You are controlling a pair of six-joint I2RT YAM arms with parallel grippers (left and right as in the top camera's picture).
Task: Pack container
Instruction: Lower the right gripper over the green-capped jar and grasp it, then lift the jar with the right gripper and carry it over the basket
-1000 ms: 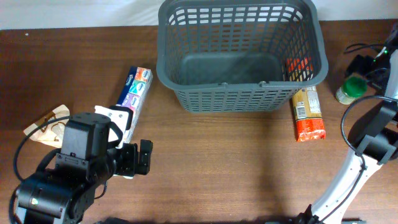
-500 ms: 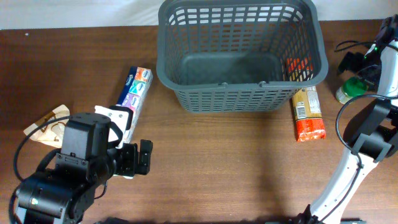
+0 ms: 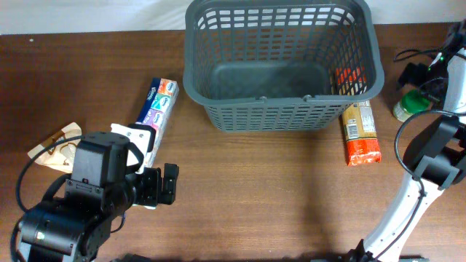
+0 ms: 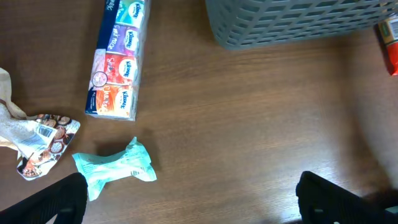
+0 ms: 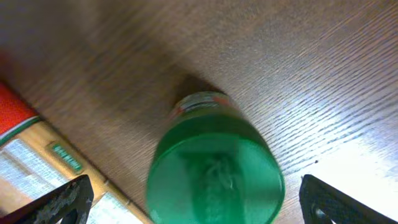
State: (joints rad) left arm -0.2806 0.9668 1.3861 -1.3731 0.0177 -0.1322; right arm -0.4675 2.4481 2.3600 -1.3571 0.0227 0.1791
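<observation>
The container, a dark grey slotted basket (image 3: 277, 113), stands at the back centre with nothing in it; its corner shows in the left wrist view (image 4: 280, 28). My left gripper (image 3: 159, 184) (image 4: 193, 202) is open and empty over bare table, near a teal packet (image 4: 115, 168). A colourful tissue pack (image 3: 159, 105) (image 4: 118, 59) lies left of the basket. My right gripper (image 3: 426, 78) (image 5: 199, 202) is open, its fingers wide on either side above a green-lidded jar (image 3: 412, 103) (image 5: 214, 168). An orange and tan packet (image 3: 360, 131) (image 5: 37, 162) lies right of the basket.
A crumpled brown and white wrapper (image 3: 54, 149) (image 4: 37, 137) lies at the left edge. Black cables (image 3: 408, 54) run at the far right near the jar. A red item (image 3: 348, 76) shows through the basket's right wall.
The right arm has shifted a little above the green-lidded jar. The left arm and the items on the table have not moved.
</observation>
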